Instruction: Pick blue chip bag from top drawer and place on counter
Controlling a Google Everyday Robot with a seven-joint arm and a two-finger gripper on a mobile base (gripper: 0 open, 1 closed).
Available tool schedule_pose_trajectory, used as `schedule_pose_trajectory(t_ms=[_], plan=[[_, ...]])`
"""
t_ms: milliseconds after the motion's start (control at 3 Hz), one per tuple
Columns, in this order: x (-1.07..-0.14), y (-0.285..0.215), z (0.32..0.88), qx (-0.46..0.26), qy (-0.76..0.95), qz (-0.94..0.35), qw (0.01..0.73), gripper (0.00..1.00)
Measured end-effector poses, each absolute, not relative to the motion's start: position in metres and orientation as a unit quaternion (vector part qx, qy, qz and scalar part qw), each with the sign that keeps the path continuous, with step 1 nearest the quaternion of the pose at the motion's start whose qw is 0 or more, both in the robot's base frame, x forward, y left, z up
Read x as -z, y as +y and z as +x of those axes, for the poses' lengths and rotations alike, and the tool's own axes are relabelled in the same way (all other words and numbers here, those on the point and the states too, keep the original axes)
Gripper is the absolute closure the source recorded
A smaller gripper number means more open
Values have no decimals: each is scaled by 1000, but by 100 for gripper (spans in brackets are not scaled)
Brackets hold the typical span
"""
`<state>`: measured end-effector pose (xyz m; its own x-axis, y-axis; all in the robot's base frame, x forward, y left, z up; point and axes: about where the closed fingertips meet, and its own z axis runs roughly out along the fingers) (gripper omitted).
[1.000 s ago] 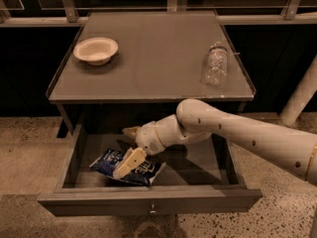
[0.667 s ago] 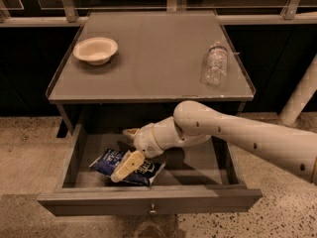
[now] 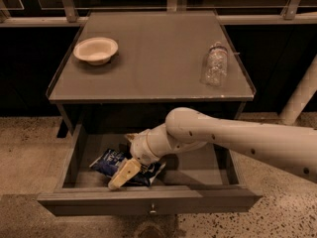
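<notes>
The blue chip bag (image 3: 107, 161) lies flat on the floor of the open top drawer (image 3: 203, 168), left of centre. My gripper (image 3: 126, 157) reaches into the drawer from the right and sits right over the bag. It is open, with one tan finger (image 3: 124, 174) lying across the bag's front part and the other fingertip (image 3: 132, 137) behind the bag. The bag rests on the drawer floor. The grey counter (image 3: 158, 63) is above the drawer.
A cream bowl (image 3: 96, 49) stands at the counter's back left. A clear plastic bottle (image 3: 215, 64) lies at its right side. My white arm (image 3: 237, 138) crosses the drawer's right half. The drawer knob (image 3: 153, 211) faces front. A pale post (image 3: 299, 93) stands at the right.
My gripper has dropped a little toward the drawer's front left, closer onto the bag. The bag, bowl and bottle have not moved.
</notes>
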<state>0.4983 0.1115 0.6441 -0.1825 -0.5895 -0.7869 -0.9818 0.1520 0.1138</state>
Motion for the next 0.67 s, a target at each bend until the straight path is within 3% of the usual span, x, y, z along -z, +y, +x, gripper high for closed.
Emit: schedule_pose_trajectory(t_ms=[667], plan=[[-668,98,525,-322,689,-570,310,0]])
